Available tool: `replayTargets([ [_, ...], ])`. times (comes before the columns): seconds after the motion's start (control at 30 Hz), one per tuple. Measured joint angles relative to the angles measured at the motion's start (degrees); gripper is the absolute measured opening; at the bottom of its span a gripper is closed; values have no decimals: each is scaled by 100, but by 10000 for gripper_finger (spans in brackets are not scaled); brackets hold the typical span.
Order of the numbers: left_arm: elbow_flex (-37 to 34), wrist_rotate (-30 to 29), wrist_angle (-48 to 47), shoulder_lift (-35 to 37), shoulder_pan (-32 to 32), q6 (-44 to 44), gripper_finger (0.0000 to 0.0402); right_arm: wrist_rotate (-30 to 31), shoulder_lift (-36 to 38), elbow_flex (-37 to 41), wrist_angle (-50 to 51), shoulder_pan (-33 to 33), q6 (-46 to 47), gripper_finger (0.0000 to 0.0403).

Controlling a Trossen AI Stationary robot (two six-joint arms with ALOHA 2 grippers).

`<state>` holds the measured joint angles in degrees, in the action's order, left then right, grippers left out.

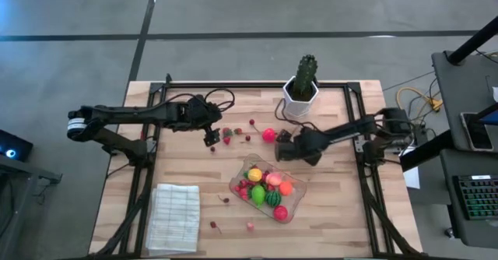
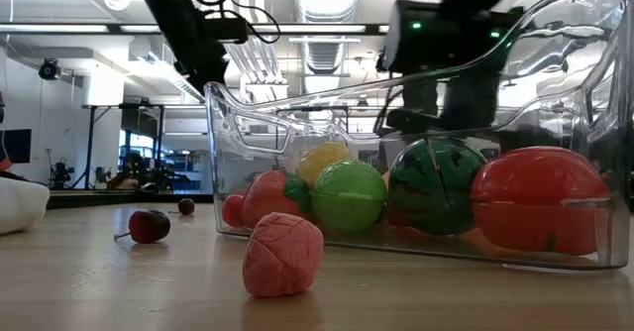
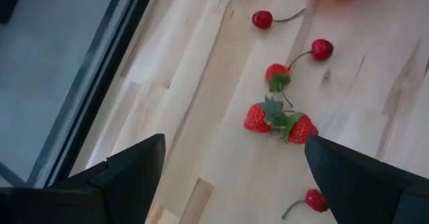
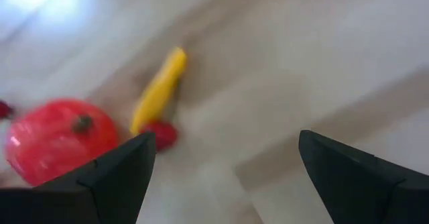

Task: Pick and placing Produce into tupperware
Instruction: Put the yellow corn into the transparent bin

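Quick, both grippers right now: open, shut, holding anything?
Left gripper: open, empty, above the strawberries.
Right gripper: open, empty, near the red tomato.

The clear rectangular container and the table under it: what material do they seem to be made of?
The clear rectangular container looks like thin glossy plastic: the fruits show through its wall, and ceiling lights reflect on it. The table looks like pale, matt wood: joined planks with visible grain.

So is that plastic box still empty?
No, the tupperware already holds several toy fruits, among them a striped green melon ball.
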<state>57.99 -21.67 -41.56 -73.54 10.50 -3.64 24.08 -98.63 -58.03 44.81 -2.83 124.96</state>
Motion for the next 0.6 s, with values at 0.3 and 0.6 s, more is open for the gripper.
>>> replayTargets([
  [0.3,-26,-1,2,15,0,11,342,4,-400,-938,309,629,-1194,356],
  [0.6,-26,0,10,17,0,164,342,-149,-1186,-1600,461,691,-1364,333],
])
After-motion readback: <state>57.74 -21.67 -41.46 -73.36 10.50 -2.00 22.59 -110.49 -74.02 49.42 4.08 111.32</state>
